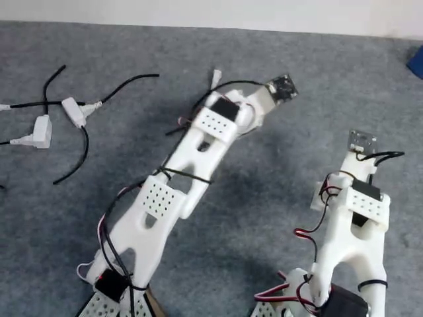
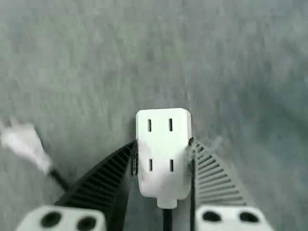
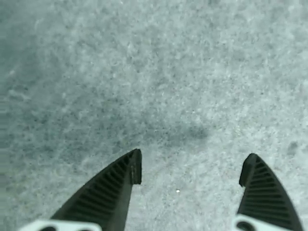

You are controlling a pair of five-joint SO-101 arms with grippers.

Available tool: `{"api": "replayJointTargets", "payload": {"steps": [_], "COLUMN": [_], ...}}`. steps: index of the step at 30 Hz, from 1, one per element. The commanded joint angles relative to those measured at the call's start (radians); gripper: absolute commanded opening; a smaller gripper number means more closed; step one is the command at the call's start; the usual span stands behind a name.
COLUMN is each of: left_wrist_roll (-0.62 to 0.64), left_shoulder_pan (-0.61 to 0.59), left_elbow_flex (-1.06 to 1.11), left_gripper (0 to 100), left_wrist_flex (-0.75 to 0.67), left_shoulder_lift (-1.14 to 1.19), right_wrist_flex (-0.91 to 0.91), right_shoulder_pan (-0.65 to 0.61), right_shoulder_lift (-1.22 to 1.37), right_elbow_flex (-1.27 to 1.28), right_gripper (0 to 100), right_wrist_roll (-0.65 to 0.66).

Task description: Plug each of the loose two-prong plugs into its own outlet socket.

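Observation:
My left gripper (image 2: pixel 163 144) is shut on a white outlet block (image 2: pixel 163 154) with two pairs of slots facing the camera and a black cord leaving its base. It is held above the grey carpet. A loose white two-prong plug (image 2: pixel 24 143) on a black cord lies on the carpet off to one side of it. In the high view the left arm (image 1: pixel 211 125) stretches to the middle of the far side, with a small white piece (image 1: pixel 215 78) poking out by its wrist. My right gripper (image 3: pixel 193 159) stands open over bare carpet.
At the far left two more white outlet blocks (image 1: pixel 73 111) (image 1: pixel 41 131) lie among looping black cords (image 1: pixel 79 155), each with a white plug against it. The right arm (image 1: pixel 353 211) stands at the right. A blue object (image 1: pixel 416 61) touches the right edge.

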Motion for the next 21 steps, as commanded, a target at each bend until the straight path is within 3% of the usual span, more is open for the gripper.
{"api": "replayJointTargets", "payload": {"steps": [1, 6, 12, 21], "left_wrist_roll": [0.003, 0.012, 0.049, 0.011], "left_shoulder_pan": [-0.019, -0.022, -0.108, -0.105], "left_elbow_flex": [-0.131, -0.194, -0.062, -0.002], "left_gripper": [1, 1, 1, 1], "left_wrist_flex": [0.236, 0.496, 0.494, 0.493], "left_shoulder_lift": [-0.065, -0.067, -0.071, -0.085], "right_wrist_flex": [0.027, 0.051, 0.088, 0.087], "right_shoulder_pan": [-0.042, -0.038, -0.045, -0.045], "right_shoulder_lift": [-0.038, -0.036, -0.036, -0.036], "right_elbow_flex": [-0.007, -0.005, -0.007, -0.007], "right_gripper": [32.1, 32.1, 32.1, 32.1], "right_wrist_roll": [0.012, 0.071, 0.074, 0.074]}}
